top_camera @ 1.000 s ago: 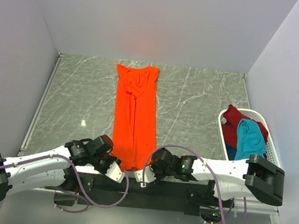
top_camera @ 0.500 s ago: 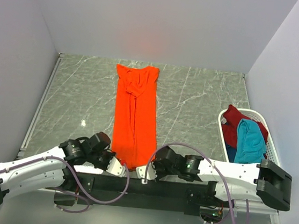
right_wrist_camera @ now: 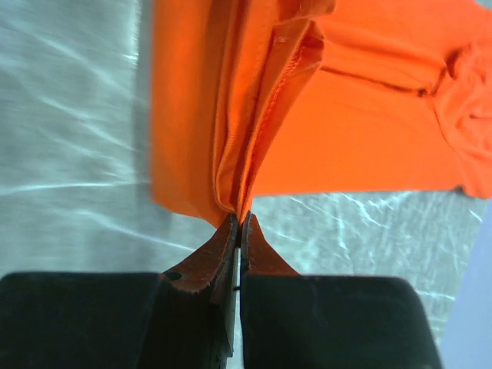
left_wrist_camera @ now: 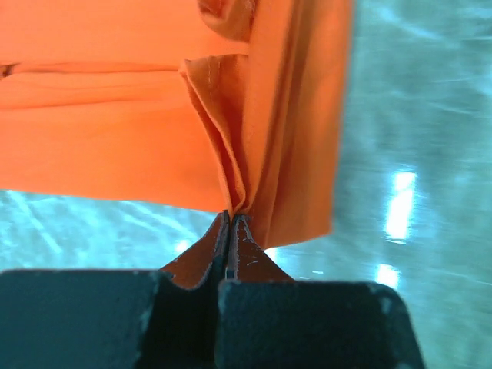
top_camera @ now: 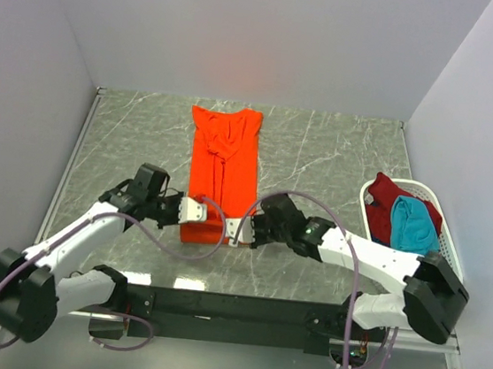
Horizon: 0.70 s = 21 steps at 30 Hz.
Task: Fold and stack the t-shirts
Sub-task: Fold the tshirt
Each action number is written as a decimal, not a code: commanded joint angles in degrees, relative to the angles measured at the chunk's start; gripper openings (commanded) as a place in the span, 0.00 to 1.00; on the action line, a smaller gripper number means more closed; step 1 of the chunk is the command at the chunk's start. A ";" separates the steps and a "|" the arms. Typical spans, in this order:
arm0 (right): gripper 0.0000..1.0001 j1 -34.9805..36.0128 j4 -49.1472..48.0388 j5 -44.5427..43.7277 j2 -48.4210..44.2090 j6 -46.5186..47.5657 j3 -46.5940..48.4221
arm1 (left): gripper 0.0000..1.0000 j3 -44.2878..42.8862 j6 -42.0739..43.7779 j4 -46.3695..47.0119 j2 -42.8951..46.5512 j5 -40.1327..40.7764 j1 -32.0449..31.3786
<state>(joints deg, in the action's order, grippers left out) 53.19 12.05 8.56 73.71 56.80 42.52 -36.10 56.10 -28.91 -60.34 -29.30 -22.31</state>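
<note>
The left gripper's point(left_wrist_camera: 231, 219) jaws are pressed fully together, pinching a bunched corner of the orange t-shirt point(top_camera: 224, 160). In the left wrist view the cloth fans out from the fingertips in tight pleats toward 12 o'clock. The right gripper point(right_wrist_camera: 240, 219) is clamped just as tightly on the opposite corner, with the fabric creased into narrow folds right where the tips meet (no gap shows between the fingers on either side).

Seen from above, the two grippers face each other across the shirt's near end, the left one at its 9 o'clock side and the right one at its 3 o'clock side. Both corners are held raised above the table, a little in from the near edge. From there the shirt runs as one long narrow strip toward 12 o'clock, down the middle of the grey marbled table point(top_camera: 321, 157). Its far end is rumpled and lies near the back wall.

At about 3 to 4 o'clock on the table, well apart from the orange shirt, stands a white basket point(top_camera: 365, 209). It holds a teal t-shirt point(top_camera: 412, 228) lying over a dark red t-shirt point(top_camera: 392, 195), and a sliver of a blue t-shirt point(top_camera: 380, 250) shows beneath them.
</note>
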 commanded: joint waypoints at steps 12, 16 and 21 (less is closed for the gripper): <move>0.00 -15.92 -4.50 7.35 20.32 11.84 21.35 | 0.01 -18.82 9.03 15.28 -25.52 -6.30 10.70; 0.00 -19.17 -2.91 8.14 28.74 13.69 28.74 | 0.01 -28.47 7.81 16.08 -34.13 -6.38 12.90; 0.28 -20.76 -5.90 3.84 35.44 12.65 36.31 | 0.23 -35.70 4.47 17.73 -42.84 -4.89 14.04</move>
<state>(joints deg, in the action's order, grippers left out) 33.15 8.51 14.41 107.26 69.10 74.41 -67.79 62.52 -13.85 -101.38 -33.54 -8.95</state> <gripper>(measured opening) 0.208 0.159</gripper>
